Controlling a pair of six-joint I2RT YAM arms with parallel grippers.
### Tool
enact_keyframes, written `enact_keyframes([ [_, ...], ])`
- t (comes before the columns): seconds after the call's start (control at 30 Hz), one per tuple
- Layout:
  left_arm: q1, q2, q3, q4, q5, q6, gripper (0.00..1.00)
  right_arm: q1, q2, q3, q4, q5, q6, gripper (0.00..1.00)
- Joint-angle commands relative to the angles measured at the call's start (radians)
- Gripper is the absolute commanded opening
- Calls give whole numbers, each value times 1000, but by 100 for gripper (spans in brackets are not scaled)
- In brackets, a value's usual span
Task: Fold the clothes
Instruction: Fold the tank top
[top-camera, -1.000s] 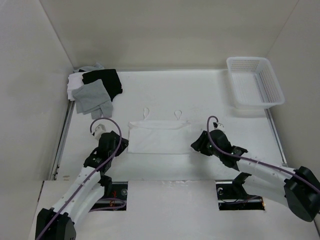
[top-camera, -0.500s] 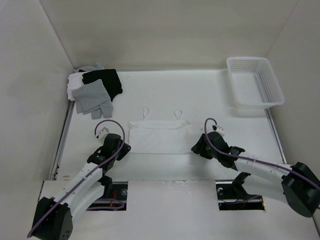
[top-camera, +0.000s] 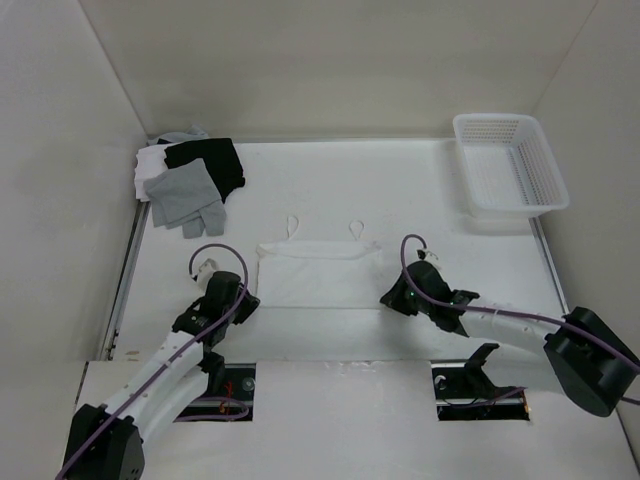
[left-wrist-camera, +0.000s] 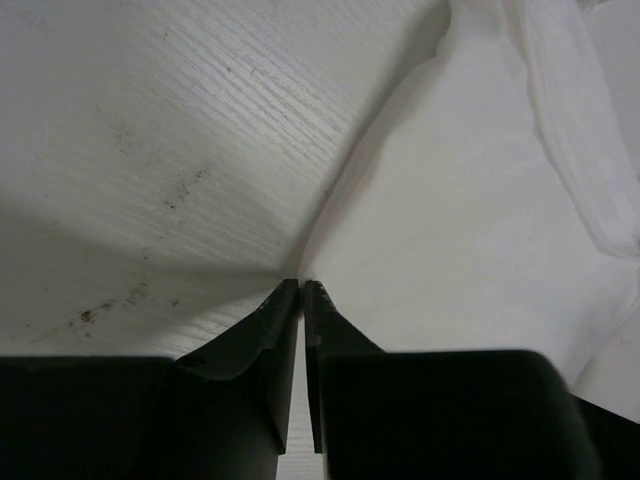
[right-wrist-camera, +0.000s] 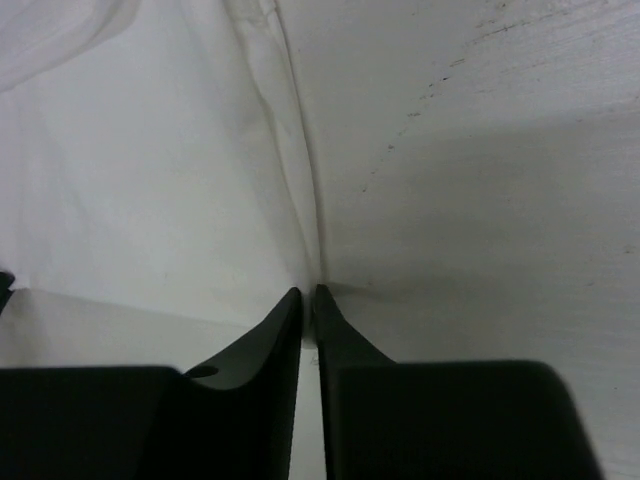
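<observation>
The clothes (top-camera: 318, 272), a thin white top, lie flat in the middle of the table with two strap loops (top-camera: 293, 222) at the far edge. My left gripper (top-camera: 248, 300) sits at the near left corner. In the left wrist view its jaws (left-wrist-camera: 301, 286) are pinched together on the edge of the white fabric (left-wrist-camera: 460, 200). At the near right corner is my right gripper (top-camera: 388, 296). Its jaws (right-wrist-camera: 308, 292) are closed on the hem of the clothes (right-wrist-camera: 150, 180), with a sliver of white between the tips.
A pile of grey, black and white garments (top-camera: 190, 175) lies at the far left corner. A white plastic basket (top-camera: 500, 118) stands at the far right. The near table edge with two cut-outs runs just behind both arms.
Both grippers moved inward to the garment's near corners and their jaws closed there. The garment itself has not shifted.
</observation>
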Motion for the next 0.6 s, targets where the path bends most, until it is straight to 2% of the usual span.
enact_keyframes([
  [0.0,-8,-82,-10,23,41,7,5,16,-17,17,28,-18,6,10],
  [0.1,-14,-209,48,-24,56,31,2,50,-147,7,-17,5,8,6],
  [0.17,-24,-283,129,-104,35,57,1,80,-288,21,-122,34,9,6],
  [0.27,-47,-370,275,-201,-16,118,0,160,-518,98,-377,109,8,6],
  [0.37,-67,-409,423,-274,-56,160,0,269,-672,219,-617,205,23,6],
  [0.47,-75,-412,536,-311,-68,192,0,399,-741,352,-790,323,63,6],
  [0.57,-72,-414,582,-321,-62,200,1,539,-738,458,-874,439,101,7],
])
